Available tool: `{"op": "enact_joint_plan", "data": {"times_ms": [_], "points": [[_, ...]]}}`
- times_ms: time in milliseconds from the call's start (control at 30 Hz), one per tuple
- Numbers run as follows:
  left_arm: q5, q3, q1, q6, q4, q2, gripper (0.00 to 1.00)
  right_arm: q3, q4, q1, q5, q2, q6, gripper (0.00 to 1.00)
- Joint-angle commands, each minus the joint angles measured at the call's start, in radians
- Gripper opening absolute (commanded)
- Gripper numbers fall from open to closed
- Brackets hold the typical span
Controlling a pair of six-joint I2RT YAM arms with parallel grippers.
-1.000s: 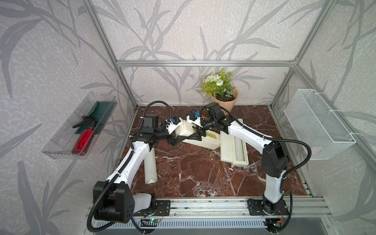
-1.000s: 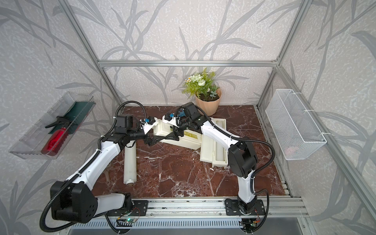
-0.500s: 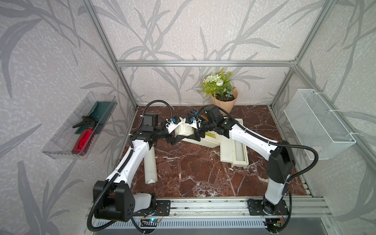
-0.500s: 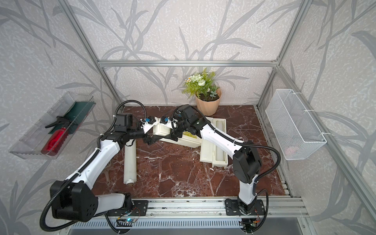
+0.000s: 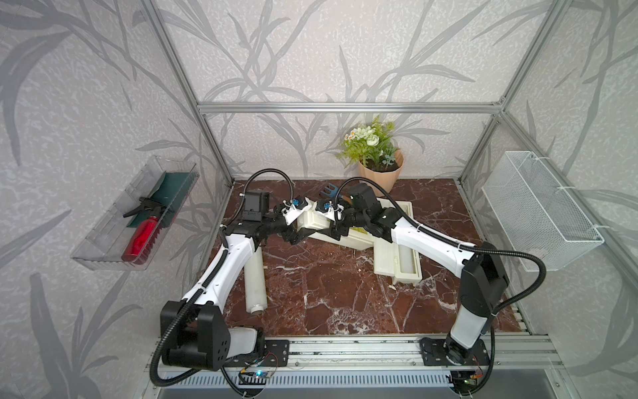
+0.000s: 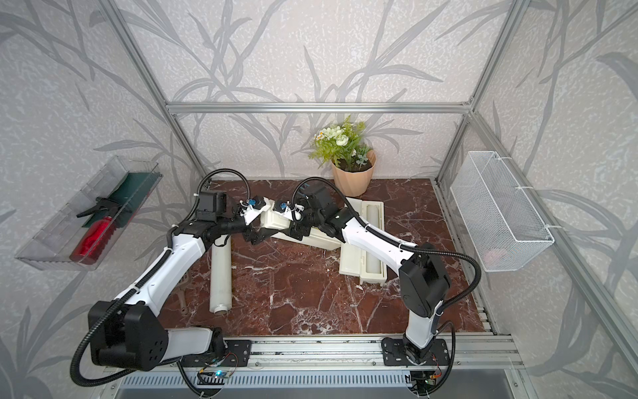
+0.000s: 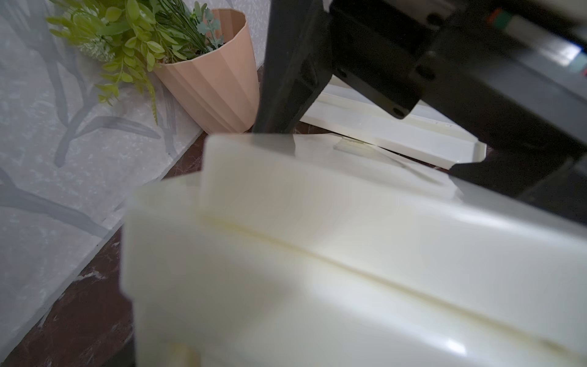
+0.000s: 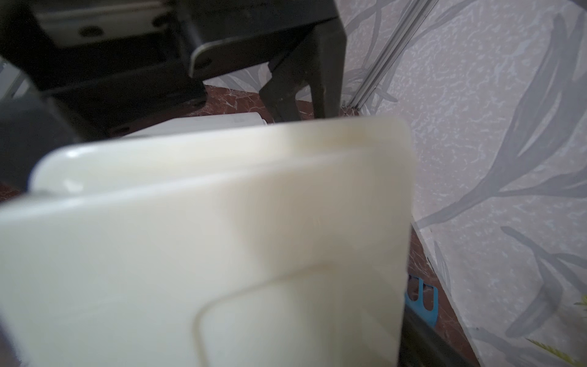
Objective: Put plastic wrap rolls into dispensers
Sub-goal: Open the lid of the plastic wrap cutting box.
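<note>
- Counted in both top views: 2 dispensers, 2 plastic wrap rolls, 2 grippers.
- Far left of frame, on the wall: 1 clear tray (image 5: 103,248) with 1 red spray bottle (image 5: 141,238) inside.
- Left of centre, on the marble table (image 5: 328,293): 1 loose roll (image 5: 254,283), flat and partly under the left arm. Long axis almost top to bottom of frame, hollow end toward the lower edge.
- Centre: left gripper (image 5: 299,228), jaws spread wide around the lifted end of the raised dispenser (image 5: 357,238) and gripping it.
- Same dispenser: long axis slanting from centre down to the right, left end off the table, right end low beside the open dispenser (image 5: 386,257).
- Just right of the left gripper: right gripper (image 5: 333,226), jaws straddling that lifted end from the opposite side. Clamped or merely around it: cannot tell.
- Right of centre: the open dispenser, flat on the table, lid folded out. Long axis near top to bottom of frame, upper end under the right arm.
- In its trough: 1 loaded roll (image 5: 407,257), parallel to the box.
- Back, right of centre: 1 potted plant (image 5: 378,172).
- Far right, on the wall: 1 white wire basket (image 5: 538,214).
- Both wrist views: mostly blurred cream plastic of the raised dispenser.
</note>
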Motion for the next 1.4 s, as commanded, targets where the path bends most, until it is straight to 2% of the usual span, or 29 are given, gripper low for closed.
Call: {"op": "enact_joint_plan", "data": {"times_ms": [0, 67, 167, 267, 467, 533, 567, 733, 1000, 1133, 1233, 1367], "points": [[-0.048, -0.020, -0.012, -0.034, -0.142, 0.003, 0.03, 0.059, 0.137, -0.045, -0.019, -0.013, 0.149, 0.87], [-0.047, -0.025, -0.010, -0.035, -0.129, -0.006, 0.02, 0.122, 0.042, -0.040, -0.056, 0.011, 0.116, 0.91], [-0.041, -0.026, -0.010, -0.038, -0.126, -0.015, 0.01, 0.094, 0.073, -0.019, 0.005, 0.005, 0.070, 0.93], [-0.052, -0.032, -0.011, -0.033, -0.128, -0.021, 0.00, 0.045, 0.147, -0.020, 0.065, -0.016, 0.100, 0.91], [-0.053, -0.037, -0.010, -0.038, -0.122, -0.011, 0.00, 0.025, 0.179, -0.016, 0.129, -0.028, 0.140, 0.72], [-0.062, -0.035, -0.011, -0.032, -0.123, -0.010, 0.00, 0.013, 0.185, -0.020, 0.079, -0.030, 0.137, 0.70], [-0.068, -0.035, -0.010, -0.022, -0.123, -0.011, 0.00, 0.007, 0.188, -0.026, 0.014, -0.028, 0.128, 0.69], [-0.100, -0.038, -0.010, 0.002, -0.115, -0.019, 0.00, 0.055, 0.122, -0.031, -0.050, 0.000, 0.114, 0.62], [-0.128, -0.049, -0.010, 0.022, -0.071, -0.046, 0.00, 0.010, 0.188, -0.027, -0.030, 0.002, 0.143, 0.60], [-0.138, -0.052, -0.010, 0.019, -0.055, -0.056, 0.00, -0.070, 0.310, -0.027, 0.037, -0.021, 0.176, 0.48], [-0.136, -0.056, -0.010, 0.010, -0.037, -0.062, 0.00, -0.131, 0.402, -0.024, 0.008, -0.035, 0.181, 0.47], [-0.134, -0.055, -0.010, -0.007, -0.009, -0.067, 0.00, -0.150, 0.420, -0.022, -0.044, -0.024, 0.191, 0.47]]}}
